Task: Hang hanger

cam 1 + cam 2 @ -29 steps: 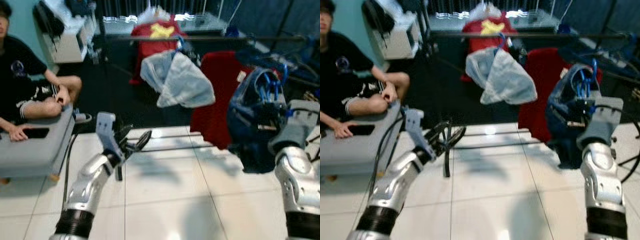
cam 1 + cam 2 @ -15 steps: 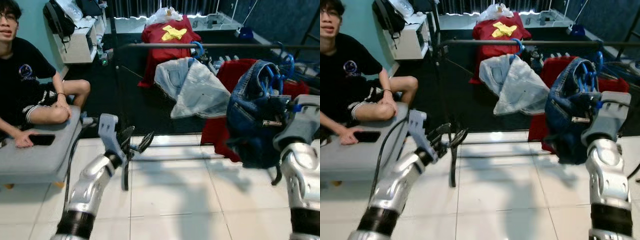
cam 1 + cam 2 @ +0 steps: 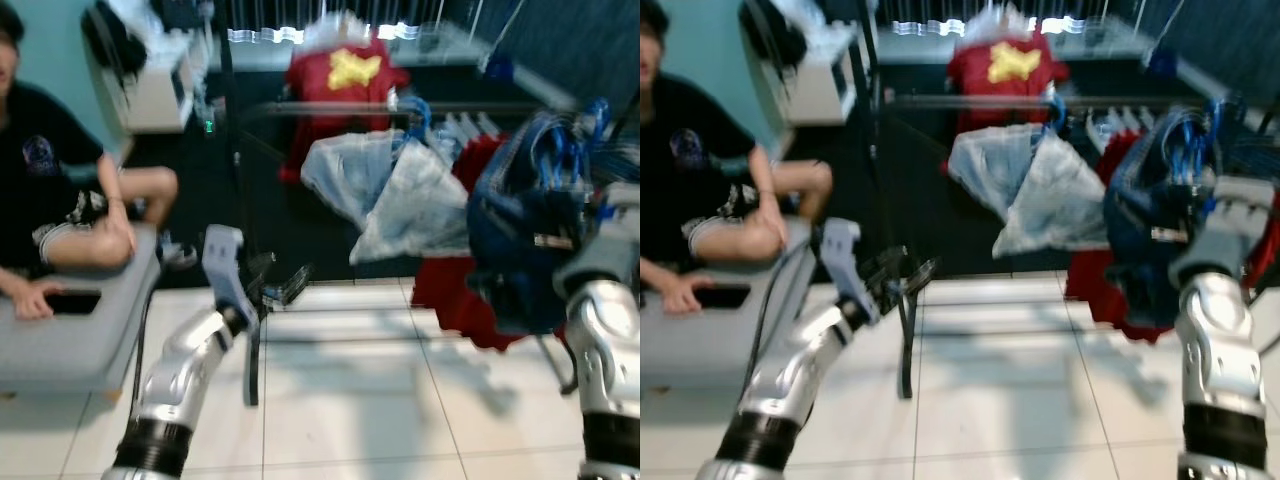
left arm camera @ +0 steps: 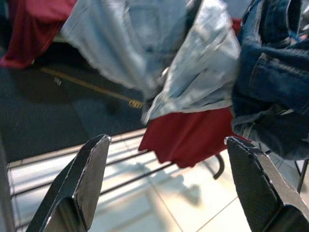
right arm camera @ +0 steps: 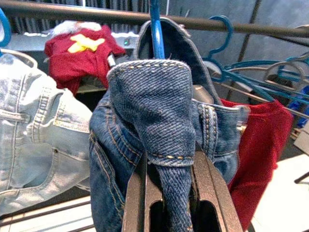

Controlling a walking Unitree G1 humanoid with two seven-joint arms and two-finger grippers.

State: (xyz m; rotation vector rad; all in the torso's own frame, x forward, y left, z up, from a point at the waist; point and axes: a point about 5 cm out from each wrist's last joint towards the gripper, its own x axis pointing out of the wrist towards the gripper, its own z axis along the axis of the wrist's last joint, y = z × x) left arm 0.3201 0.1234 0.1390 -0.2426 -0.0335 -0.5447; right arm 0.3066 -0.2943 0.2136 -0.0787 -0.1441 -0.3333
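Meanwhile, the right gripper [image 5: 169, 193] stands clamped on dark blue jeans [image 5: 149, 121] carried on a blue hanger [image 5: 155, 29], lifted just below the rail [image 5: 72, 10] at twelve o'clock. The hook looks not yet seated; judged from here, it could miss the rail or snag the pale jeans [image 3: 385, 190] at nine o'clock and the red shirt [image 5: 258, 140] at three. The left gripper [image 4: 169, 188] hovers with fingers apart, empty. No writing is legible; a person [image 3: 50, 190] sits nearby.
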